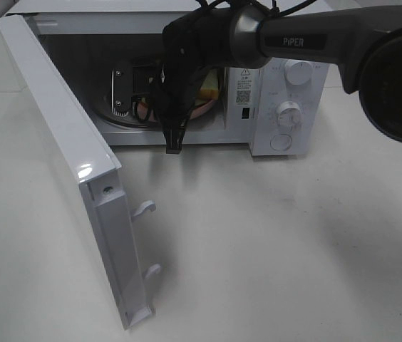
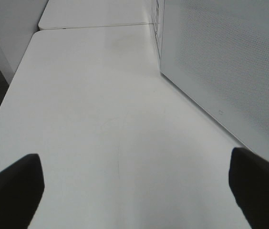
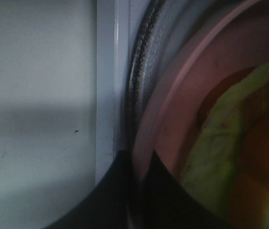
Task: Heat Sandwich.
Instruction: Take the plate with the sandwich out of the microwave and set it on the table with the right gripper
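While the right tool hung at the mouth of the microwave in the upper centre of the high view, its jaws were pinched together on the rim of the pink plate, as the right wrist view showed at its lower centre. Item: the sandwich, pale green and orange filling visible, lay on that plate inside the oven cavity, over the glass turntable; in the high view only a yellow corner showed behind the arm. Item: door, swung wide at the left of frame. Item: left tool, jaws fully apart, holding nothing, low over the bare worktop beside the microwave's perforated side. Advised handling: seat the plate level and centred on the turntable, release cleanly, withdraw straight out past the sill without dragging the rim, then close the door.
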